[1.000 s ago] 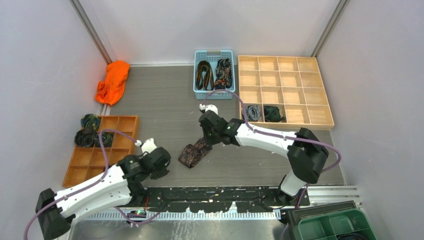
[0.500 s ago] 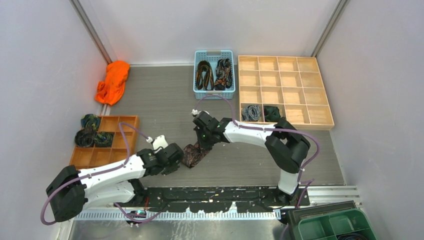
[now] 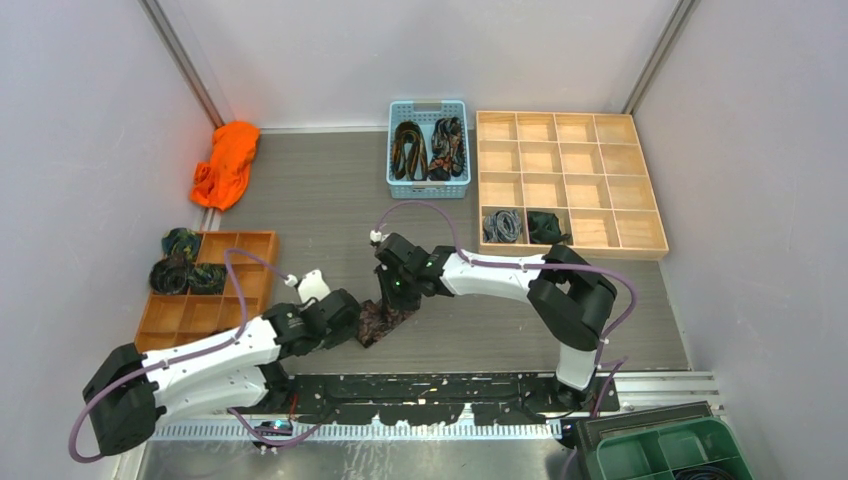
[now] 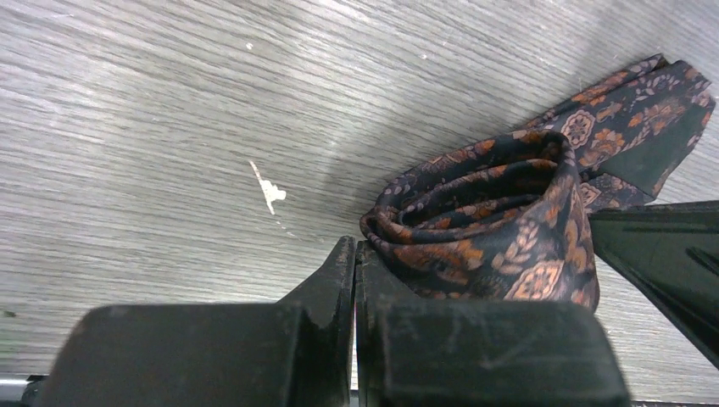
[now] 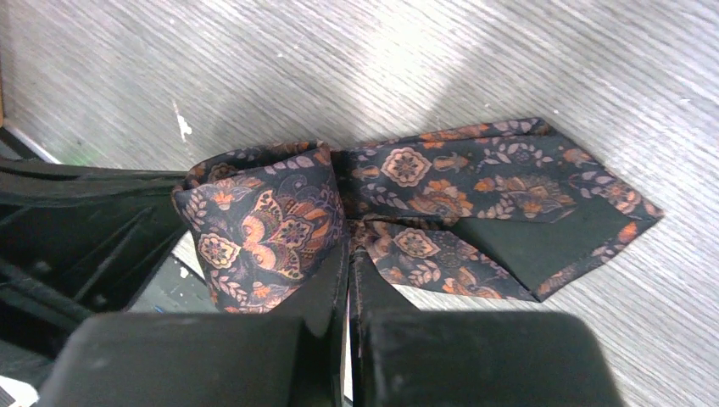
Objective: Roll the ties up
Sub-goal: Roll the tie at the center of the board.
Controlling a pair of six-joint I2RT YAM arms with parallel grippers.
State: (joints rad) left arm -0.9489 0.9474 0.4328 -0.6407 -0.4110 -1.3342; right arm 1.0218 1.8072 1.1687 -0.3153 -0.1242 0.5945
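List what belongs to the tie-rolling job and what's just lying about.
Job: half-rolled paisley tie; loose ties in blue basket; rolled ties in left tray and right tray.
Lying about: orange cloth; green bin.

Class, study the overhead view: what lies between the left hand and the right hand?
The partly rolled paisley tie lies between the left hand and right hand, touching both; the overhead view and both wrist views show it.

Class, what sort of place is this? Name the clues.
Probably a robotics lab cell: a left arm and right arm bolted to a table, a wooden tray, a blue basket of ties.
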